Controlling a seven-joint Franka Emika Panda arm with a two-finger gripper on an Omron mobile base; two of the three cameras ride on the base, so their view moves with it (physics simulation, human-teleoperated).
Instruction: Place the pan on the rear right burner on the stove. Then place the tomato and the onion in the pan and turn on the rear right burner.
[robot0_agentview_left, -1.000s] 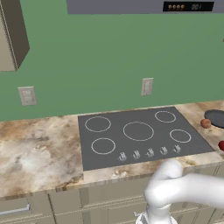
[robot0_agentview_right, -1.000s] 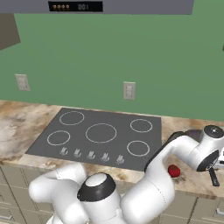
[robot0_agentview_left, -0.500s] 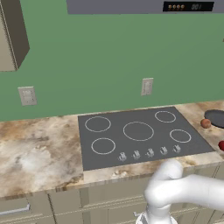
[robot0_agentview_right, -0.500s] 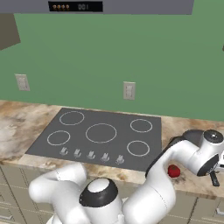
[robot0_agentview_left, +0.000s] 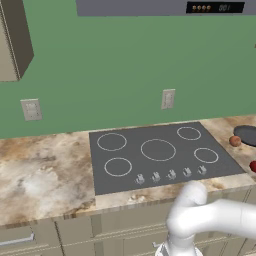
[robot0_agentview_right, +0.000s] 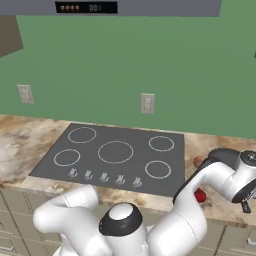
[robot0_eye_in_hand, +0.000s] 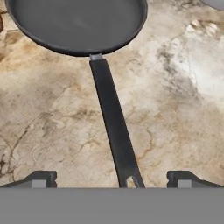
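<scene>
Green wall is backing a marbled tabletop (robot0_agentview_left: 45, 175) in which the stove (robot0_agentview_left: 155, 155) is sitting, and everything else is lying to the stove's right. Its rear right burner (robot0_agentview_left: 188, 133) is showing bare. Right of the stove, the pan (robot0_eye_in_hand: 76, 24) is resting on the tabletop, its black handle (robot0_eye_in_hand: 114, 127) running forward from the bowl. Close to the pan's stove-side rim the onion (robot0_agentview_left: 235, 141) is sitting, and the tomato (robot0_agentview_right: 200, 195) is lying nearer the front edge, just off the stove's front right corner. Above the handle's far end the end effector (robot0_eye_in_hand: 112, 178) is hovering, its fingertips (robot0_eye_in_hand: 39, 178) standing wide apart on either side, touching nothing.
</scene>
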